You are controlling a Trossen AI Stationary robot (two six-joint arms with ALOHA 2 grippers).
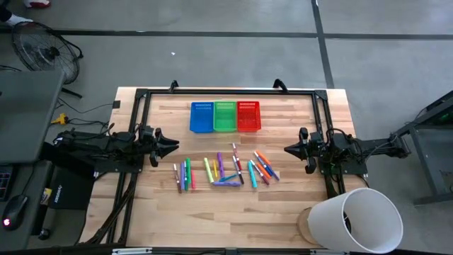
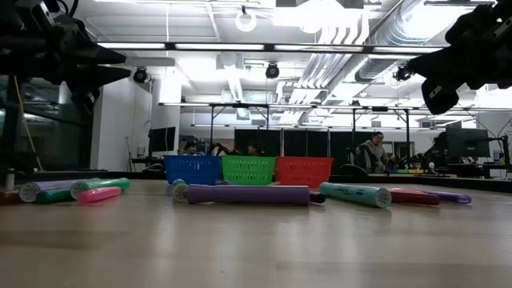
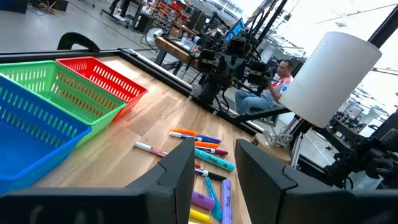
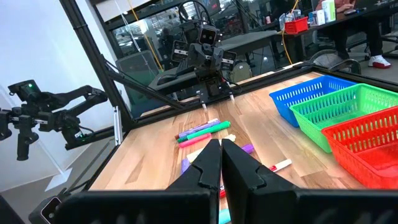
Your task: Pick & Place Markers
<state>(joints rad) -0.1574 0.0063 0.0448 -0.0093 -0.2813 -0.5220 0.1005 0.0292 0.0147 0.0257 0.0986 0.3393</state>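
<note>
Markers (image 1: 225,170) lie scattered at the worktop's (image 1: 212,219) centre between the parted left gripper (image 1: 173,144) and the closed, empty right gripper (image 1: 287,149).

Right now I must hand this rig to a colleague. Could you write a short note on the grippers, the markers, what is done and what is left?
Left gripper: open, empty, raised at the table's left side.
Right gripper: shut, empty, raised at the right side.
Markers: all lie loose on the wood in the middle of the table, in front of the baskets, in a few clusters.
Baskets: blue basket, green basket and red basket stand side by side at the far edge; no marker shows in them.
Done: nothing placed yet.
Left: pick up every marker and place it.
</note>
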